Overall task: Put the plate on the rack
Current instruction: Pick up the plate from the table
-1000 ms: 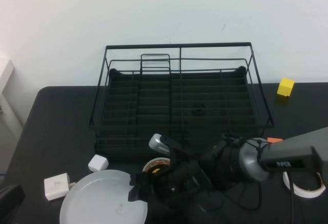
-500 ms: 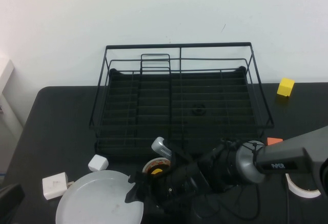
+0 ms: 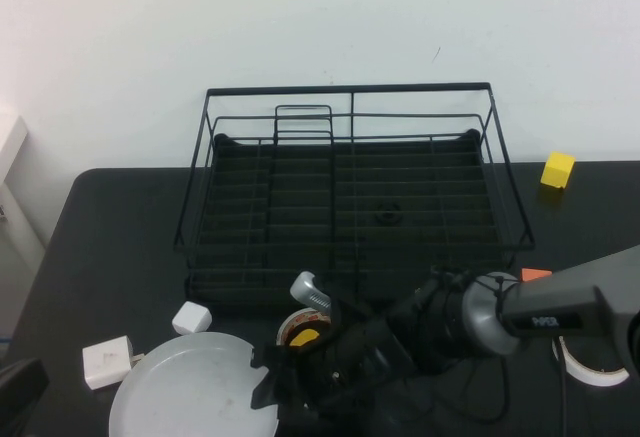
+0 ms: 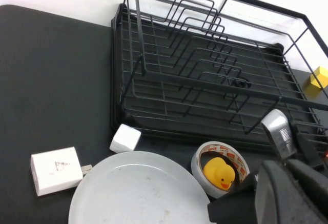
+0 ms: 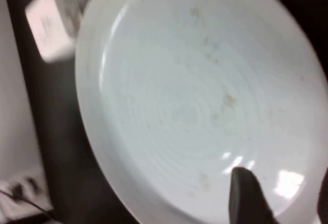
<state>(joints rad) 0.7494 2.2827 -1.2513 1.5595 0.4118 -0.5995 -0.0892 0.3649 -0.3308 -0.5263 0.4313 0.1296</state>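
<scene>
Right gripper: at the near plate edge, jaws apparently straddling the rim, grip unconfirmed.
Left gripper: raised, closed.
Risk: shallow rim slipping before the rack.

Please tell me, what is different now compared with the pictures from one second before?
The large round pale grey-white plate slid slightly toward the table's left front edge. The right tool pressed further over the plate's right rim, its fingers narrowing; a firm hold is not visible. The black wire rack, the tape ring with the yellow duck and the shut left tool, at the edge of view, stayed.
</scene>
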